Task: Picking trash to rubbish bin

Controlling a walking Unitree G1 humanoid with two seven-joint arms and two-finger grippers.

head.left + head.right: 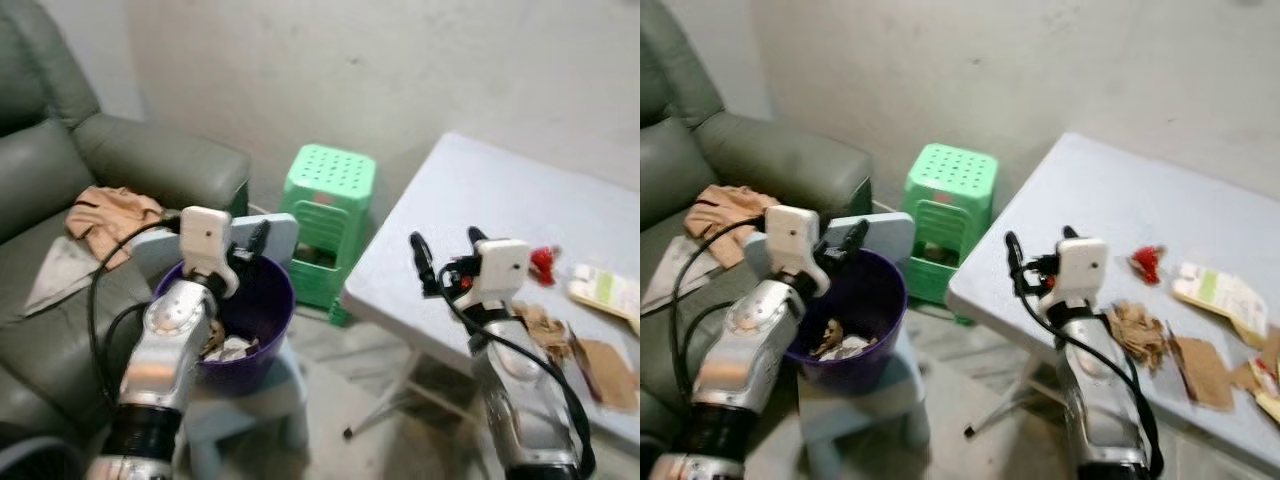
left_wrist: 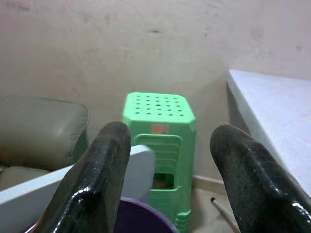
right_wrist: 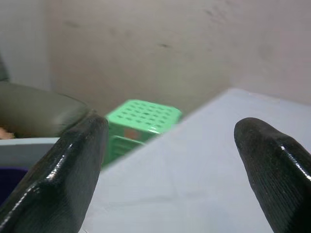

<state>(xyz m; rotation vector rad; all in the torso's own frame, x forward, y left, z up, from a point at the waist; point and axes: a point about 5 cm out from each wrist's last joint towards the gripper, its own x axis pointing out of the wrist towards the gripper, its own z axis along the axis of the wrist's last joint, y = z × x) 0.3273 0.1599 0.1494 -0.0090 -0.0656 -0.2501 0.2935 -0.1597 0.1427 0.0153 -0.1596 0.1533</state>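
Purple plastic marks your drop point: the rubbish bin [image 1: 855, 310] sits on a low stool beside the sofa [image 1: 60, 200], with scraps already inside. Your left gripper [image 2: 167, 187] hovers over its rim, fingers spread and empty, so leave it there. Work with the right gripper [image 3: 170, 170], also spread wide and empty, above the table's [image 1: 1120, 200] near left corner. Trash lies further right along the near edge: crumpled brown paper [image 1: 1137, 330], then cardboard scraps [image 1: 1200, 370]. Reach for the crumpled paper first, come straight down, and pinch its bulk.
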